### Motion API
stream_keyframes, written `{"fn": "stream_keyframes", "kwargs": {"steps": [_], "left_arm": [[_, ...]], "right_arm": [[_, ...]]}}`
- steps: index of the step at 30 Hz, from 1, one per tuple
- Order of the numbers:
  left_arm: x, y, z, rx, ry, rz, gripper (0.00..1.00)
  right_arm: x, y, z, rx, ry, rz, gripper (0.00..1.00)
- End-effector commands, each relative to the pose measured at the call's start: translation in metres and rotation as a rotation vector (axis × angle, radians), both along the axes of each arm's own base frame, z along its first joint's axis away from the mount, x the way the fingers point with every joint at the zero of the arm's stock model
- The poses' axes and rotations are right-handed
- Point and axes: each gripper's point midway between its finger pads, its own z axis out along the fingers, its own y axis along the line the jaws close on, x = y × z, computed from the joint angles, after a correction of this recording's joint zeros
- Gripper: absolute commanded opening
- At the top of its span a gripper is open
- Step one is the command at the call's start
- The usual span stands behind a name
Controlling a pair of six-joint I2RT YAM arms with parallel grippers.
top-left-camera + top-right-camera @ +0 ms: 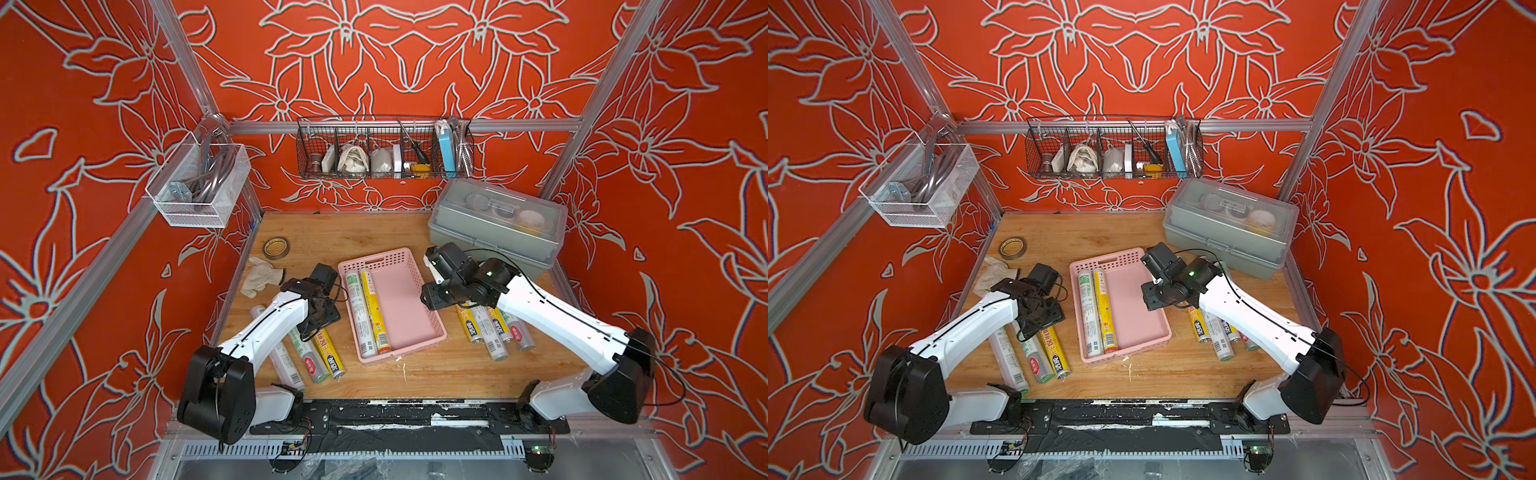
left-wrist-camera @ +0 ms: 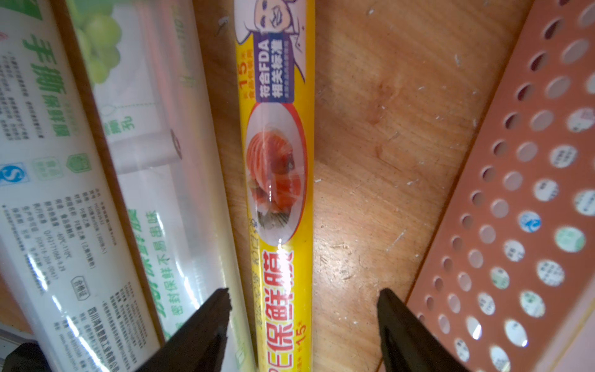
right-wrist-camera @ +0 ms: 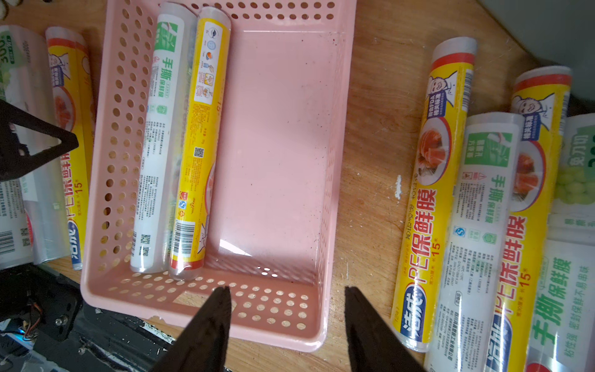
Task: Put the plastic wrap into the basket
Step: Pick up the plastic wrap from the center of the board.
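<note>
Straddling the yellow roll point(image 2: 277, 167) of plastic wrap, the left pincer point(image 2: 304, 293) is standing wide, a finger on either side, neither seen touching. The pink basket point(image 2: 502, 225) is lying just beyond one finger, so this roll is judged the next pick. The left arm is reaching forward, wrist bent down. The right pincer point(image 3: 286, 290) is hovering empty, jaws parted, over the basket's near wall, with a cluster of rolls point(image 3: 431, 193) beside it. Ahead of it, two rolls point(image 3: 157, 161) are lying inside, packed against one wall, leaving room.

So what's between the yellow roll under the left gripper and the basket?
Bare wooden tabletop separates yellow plastic-wrap roll from pink perforated plastic basket; left wrist view.
</note>
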Motion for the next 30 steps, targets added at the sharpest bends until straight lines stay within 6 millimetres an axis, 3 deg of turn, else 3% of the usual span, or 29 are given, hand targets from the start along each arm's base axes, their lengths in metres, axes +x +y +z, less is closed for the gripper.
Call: {"fn": "stream_keyframes", "kwargs": {"steps": [1,18,30], "left_arm": [[-0.002,0.003,-0.008,0.006,0.02,0.028,0.72],[-0.006,-0.002,-0.048,-0.008,0.101,0.031,0.7],[0.0,-0.003,-0.064,-0.007,0.11,0.02,0.53]], "right_arm": [[-0.006,-0.012,-0.001,-0.018,0.012,0.001,0.58],[-0.006,-0.023,0.0,-0.014,0.018,-0.02,0.58],[-0.005,-0.024,-0.005,-0.013,0.027,-0.026,0.58]]}}
